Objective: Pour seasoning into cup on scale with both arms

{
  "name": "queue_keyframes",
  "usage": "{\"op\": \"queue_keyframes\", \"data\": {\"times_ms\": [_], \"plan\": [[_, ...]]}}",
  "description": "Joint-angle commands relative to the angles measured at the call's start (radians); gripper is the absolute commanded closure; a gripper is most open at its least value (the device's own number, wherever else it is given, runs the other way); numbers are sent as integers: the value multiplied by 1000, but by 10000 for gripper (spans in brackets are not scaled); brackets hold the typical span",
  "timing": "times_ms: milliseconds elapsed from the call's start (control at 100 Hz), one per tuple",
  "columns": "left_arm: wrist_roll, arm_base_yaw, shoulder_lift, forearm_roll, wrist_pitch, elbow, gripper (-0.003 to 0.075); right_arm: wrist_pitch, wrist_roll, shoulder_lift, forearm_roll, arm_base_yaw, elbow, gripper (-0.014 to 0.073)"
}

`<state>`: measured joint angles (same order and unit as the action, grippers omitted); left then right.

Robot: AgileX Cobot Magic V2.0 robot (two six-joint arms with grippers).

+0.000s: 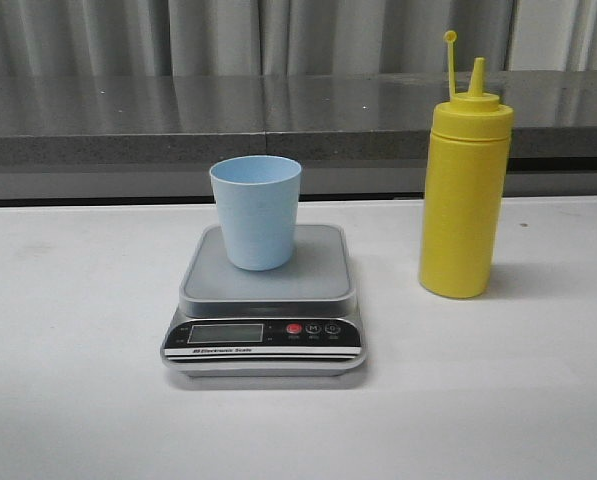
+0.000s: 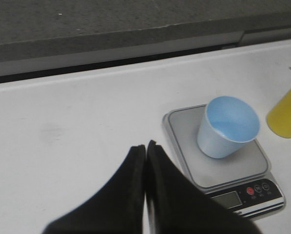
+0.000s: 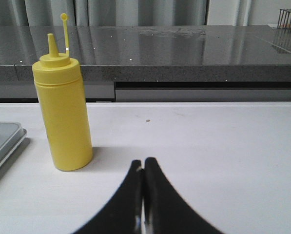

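On the smooth white table (image 1: pixel 68 400) we see, toward the left of centre in the front view, the scale (image 1: pixel 265 330): a flat unit with a brushed grey steel platform, square with rounded corners, and a glossy black front panel carrying a pale LCD window and a small round red button. Standing upright on the back half of that platform is the cup (image 1: pixel 257 212), a pale blue matte plastic tumbler that tapers toward its base, with an open round mouth and no handle. To its right, apart from the scale and resting directly on the table, stands the seasoning (image 1: pixel 463 190), a tall cylindrical yellow plastic squeeze bottle topped by a cone nozzle, its thin cap strap sticking up beside the nozzle.

In the left wrist view we find the left gripper (image 2: pixel 145 145) with its smooth black fingers pressed together, holding nothing, near the scale's edge. In the right wrist view the right gripper (image 3: pixel 140 162) likewise has its fingers closed against each other, empty, just beside the bottle above bare table.
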<state>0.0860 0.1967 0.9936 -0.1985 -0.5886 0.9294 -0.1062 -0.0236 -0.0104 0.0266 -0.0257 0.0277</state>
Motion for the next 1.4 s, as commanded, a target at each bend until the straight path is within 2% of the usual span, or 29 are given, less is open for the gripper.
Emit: {"op": "queue_keyframes", "data": {"times_ms": [0, 220, 450, 540, 630, 900, 1000, 1239, 1389], "plan": [[-11, -47, -119, -7, 82, -45, 741, 76, 1, -22, -6, 3, -18, 662], [-11, -142, -374, -5, 103, -225, 741, 113, 1, -22, -6, 3, -18, 662], [-11, -150, -590, 31, 103, -355, 741, 175, 1, -22, -6, 3, -19, 662], [-11, -150, -657, 32, 103, -390, 741, 154, 1, -22, -6, 3, -30, 662], [-11, -150, -709, 32, 91, -404, 741, 69, 1, -13, -6, 3, -67, 662], [-11, -150, -743, 32, 45, -404, 741, -175, 2, 147, -6, 3, -247, 662], [-11, -150, -743, 32, 45, -404, 741, -211, 2, 238, -6, 3, -314, 662], [-11, -150, -743, 32, 45, -404, 741, -162, 24, 449, -6, -5, -399, 652], [-11, -150, -743, 32, 45, -404, 741, -19, 24, 545, -6, -47, -398, 529]]}}
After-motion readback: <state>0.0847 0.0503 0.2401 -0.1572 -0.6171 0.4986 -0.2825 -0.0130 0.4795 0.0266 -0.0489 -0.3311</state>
